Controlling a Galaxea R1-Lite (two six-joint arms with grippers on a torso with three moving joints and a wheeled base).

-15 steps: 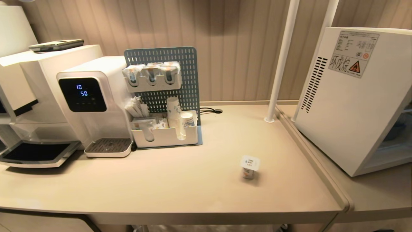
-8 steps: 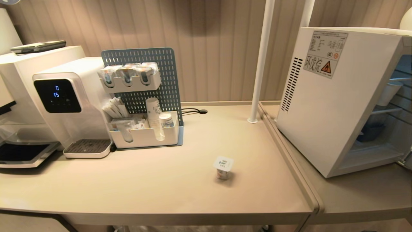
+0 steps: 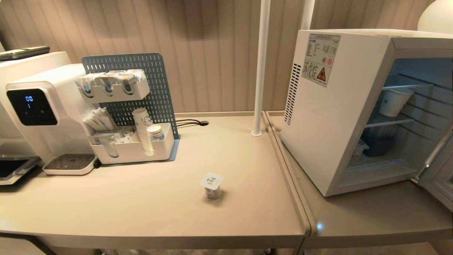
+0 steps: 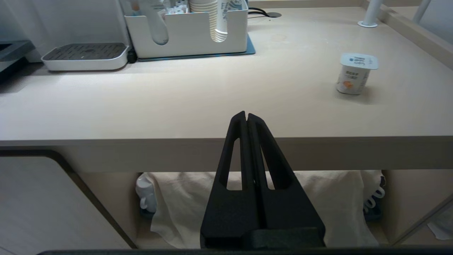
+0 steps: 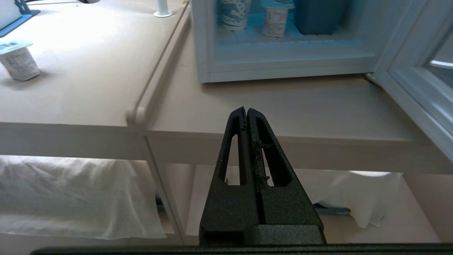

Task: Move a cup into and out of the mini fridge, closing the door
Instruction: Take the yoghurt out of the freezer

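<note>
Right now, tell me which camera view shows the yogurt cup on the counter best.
The left wrist view: the yogurt cup stands upright and unobstructed, lid and printed side both visible. The head view shows it whole but from above, mostly its lid. The right wrist view catches it only at the frame's edge, partly cut off.

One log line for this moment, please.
mini fridge: door open | yogurt cup: on counter | left hand, right hand: shut, empty
</note>
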